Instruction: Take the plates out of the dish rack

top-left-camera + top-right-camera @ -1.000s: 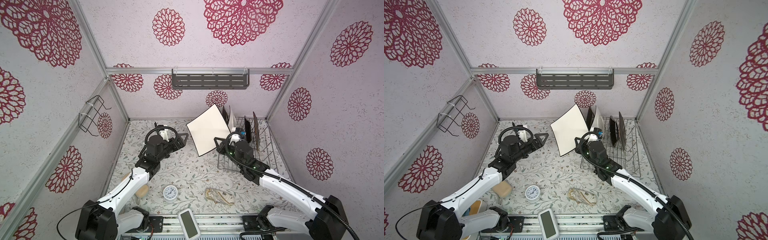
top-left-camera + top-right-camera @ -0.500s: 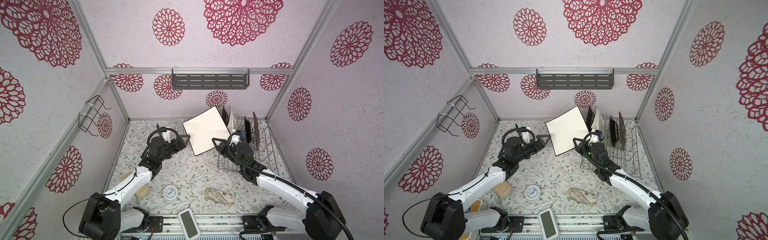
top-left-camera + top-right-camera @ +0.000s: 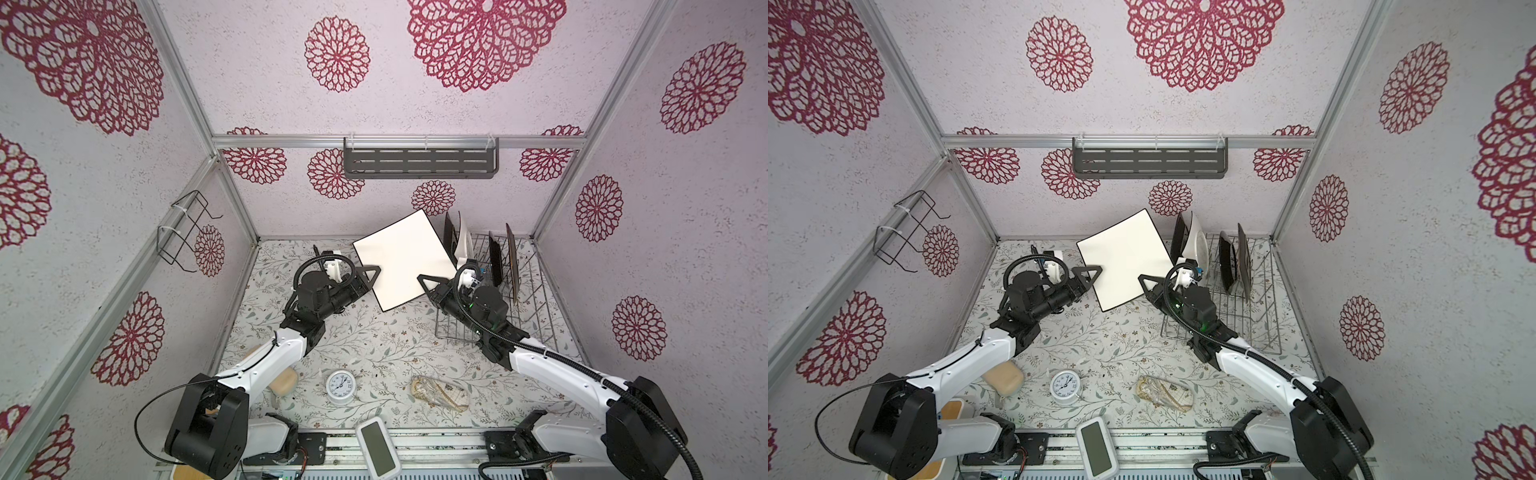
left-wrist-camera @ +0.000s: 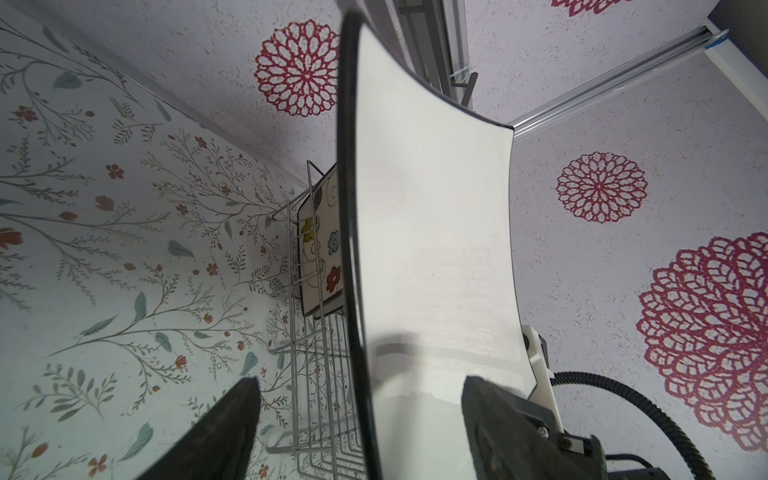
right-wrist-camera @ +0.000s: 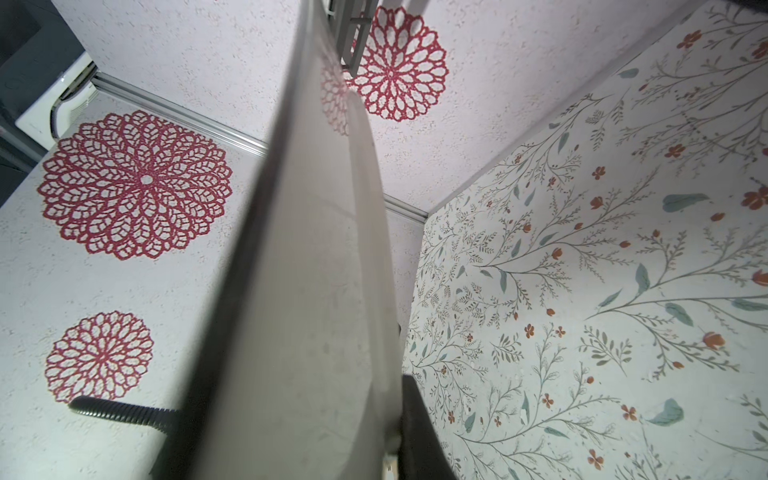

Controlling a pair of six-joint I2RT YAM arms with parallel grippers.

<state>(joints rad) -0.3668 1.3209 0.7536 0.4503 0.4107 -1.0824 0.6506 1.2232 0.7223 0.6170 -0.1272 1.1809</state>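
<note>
A white square plate (image 3: pixel 401 257) (image 3: pixel 1125 259) with a dark rim hangs tilted in the air left of the dish rack (image 3: pixel 536 316) (image 3: pixel 1262 320). My right gripper (image 3: pixel 424 279) (image 5: pixel 386 440) is shut on its right lower edge. My left gripper (image 3: pixel 372 276) (image 4: pixel 357 415) straddles the opposite edge; its jaws stand open, one on each side of the plate (image 4: pixel 432 249), apart from it. Upright in the rack stand two dark plates (image 3: pixel 494 257), a white plate (image 3: pixel 463 245) and a dark one behind it. The left wrist view shows a flower-painted plate (image 4: pixel 320 249) in the rack.
On the floral table lie a small white clock (image 3: pixel 340 386), a patterned pouch (image 3: pixel 438 395) and a tan block (image 3: pixel 284 382) under the left arm. A grey slotted shelf (image 3: pixel 419 162) hangs on the back wall, a black wire holder (image 3: pixel 183 232) on the left wall.
The right gripper has carried the white plate leftward. The left gripper has come forward over the plate's left edge and its jaws have narrowed somewhat.
</note>
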